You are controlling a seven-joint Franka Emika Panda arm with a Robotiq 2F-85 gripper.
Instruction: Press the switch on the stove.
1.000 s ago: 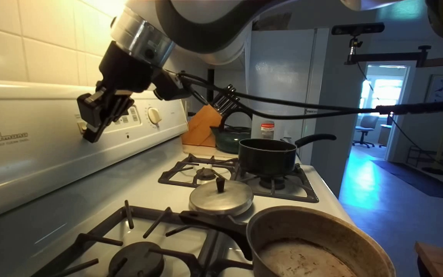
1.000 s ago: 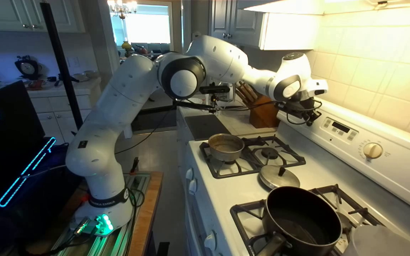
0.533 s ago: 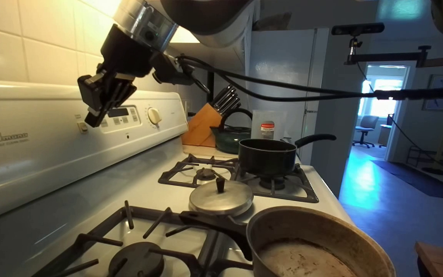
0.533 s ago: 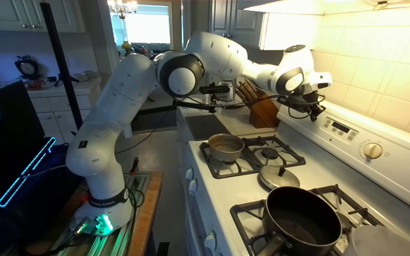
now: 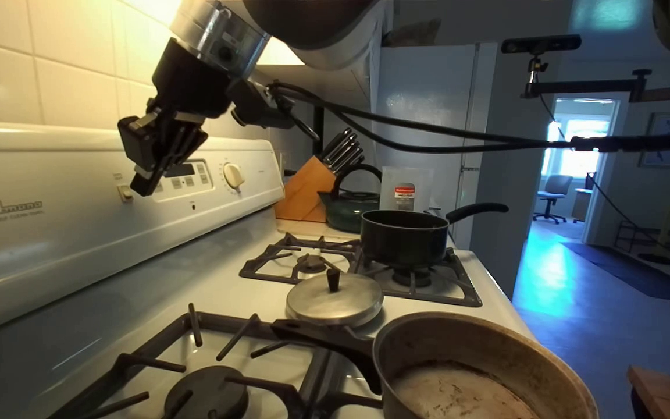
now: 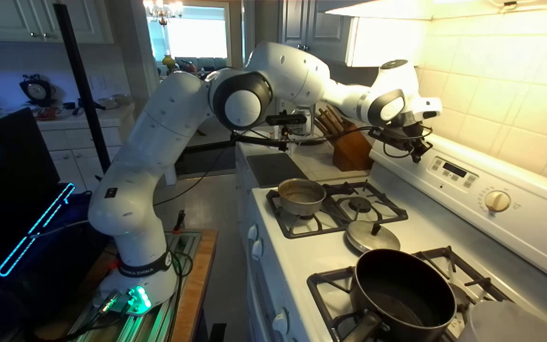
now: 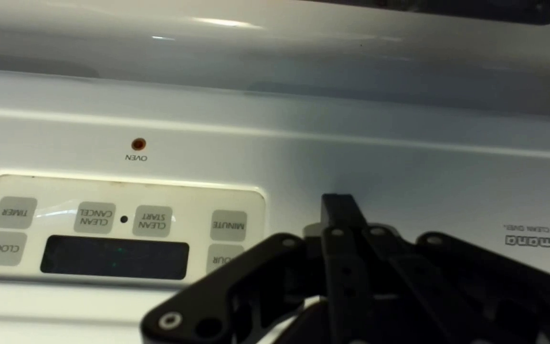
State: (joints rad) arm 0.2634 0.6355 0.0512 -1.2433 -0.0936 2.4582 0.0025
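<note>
Black gripper (image 5: 145, 183) is held clenched, empty, just right of the switch (image 5: 126, 193) on the stove (image 5: 224, 285), presumably so pressing can be done with one firm tip.

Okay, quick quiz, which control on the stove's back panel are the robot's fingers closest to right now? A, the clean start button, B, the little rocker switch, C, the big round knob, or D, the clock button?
B: in an exterior view the tips of the fingers show right by the little rocker switch, though whether they touch it can't be told.
</note>
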